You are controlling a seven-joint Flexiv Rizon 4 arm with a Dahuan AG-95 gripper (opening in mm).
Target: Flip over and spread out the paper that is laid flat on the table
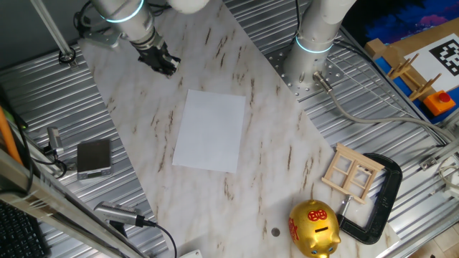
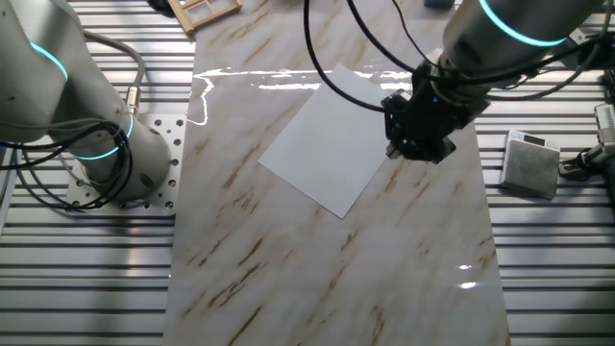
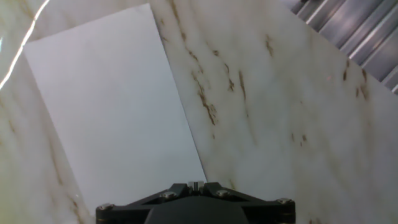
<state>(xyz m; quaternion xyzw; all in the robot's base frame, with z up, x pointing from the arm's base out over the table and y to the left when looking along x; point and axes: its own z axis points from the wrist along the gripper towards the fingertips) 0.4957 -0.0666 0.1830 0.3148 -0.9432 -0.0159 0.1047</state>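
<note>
Paper (image 1: 211, 130), one blank white sheet, lies flat near the middle of the marble-look table (image 1: 287, 172), all four edges visible in both fixed views and bare slab on every side of it. One gripper (image 1: 163, 61) hangs above the slab beyond a short edge of the sheet, apart from it and holding nothing; its fingers appear closed together, though the dark housing hides the tips in the other fixed view, and the hand view shows the tips together. Hand view cuts off the sheet's near end behind the gripper. Off the slab, on the ribbed metal surface (image 1: 401, 150), sits one small grey box (image 1: 94, 157). At the slab's far end lie one wooden frame (image 1: 351, 172), one black clamp (image 1: 380, 201) and one gold piggy bank (image 1: 314, 228). A second robot base (image 1: 315, 43) stands beside the slab, its upper part out of frame.
</note>
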